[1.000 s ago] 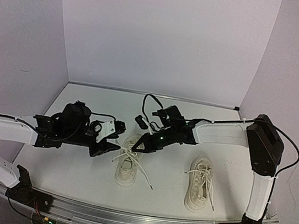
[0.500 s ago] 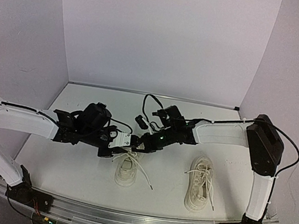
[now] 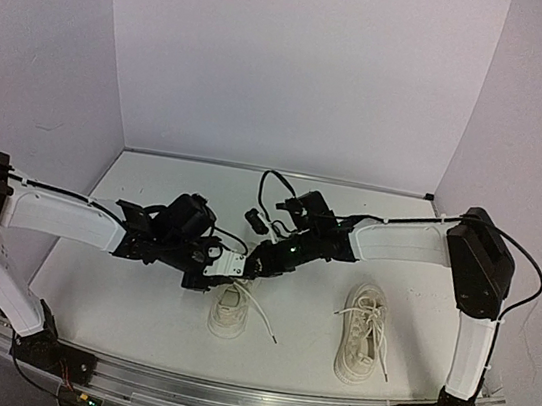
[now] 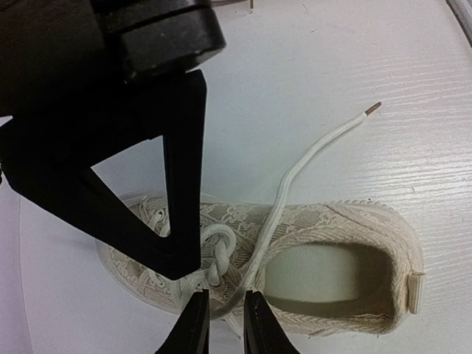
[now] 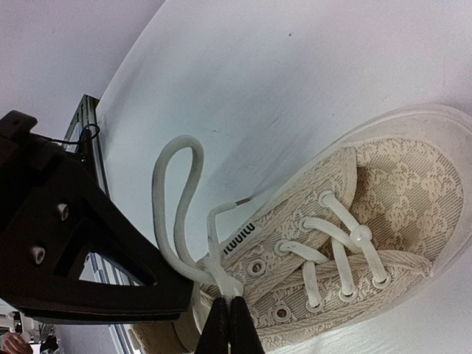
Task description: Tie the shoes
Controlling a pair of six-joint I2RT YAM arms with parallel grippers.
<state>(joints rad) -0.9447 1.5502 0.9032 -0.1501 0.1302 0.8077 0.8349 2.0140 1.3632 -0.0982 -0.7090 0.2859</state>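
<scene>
Two cream shoes lie on the white table [image 3: 135, 305]: one [image 3: 228, 316] in the middle, the other [image 3: 360, 349] to the right, laces loose. My right gripper [image 3: 253, 261] hovers over the middle shoe [image 5: 369, 214], shut [image 5: 229, 324] on a raised loop of its white lace [image 5: 173, 199]. My left gripper [image 3: 228, 270] meets it from the left. In the left wrist view its jaws [image 4: 225, 324] stand narrowly apart just above the shoe's tongue, with a lace strand [image 4: 269, 228] running down between them beside the first twist [image 4: 217, 251]. The strand's free end [image 4: 372, 108] rests on the table.
The right gripper's black fingers [image 4: 147, 184] fill the upper left of the left wrist view, close to my left fingertips. A loose lace end [image 3: 264, 325] trails right of the middle shoe. Purple walls close the table at the back and sides; a metal rail [image 3: 223, 398] runs along the near edge.
My left arm has swung right, up to the middle shoe, and its jaws have narrowed around a lace strand. The right gripper has held still, shut on the loop.
</scene>
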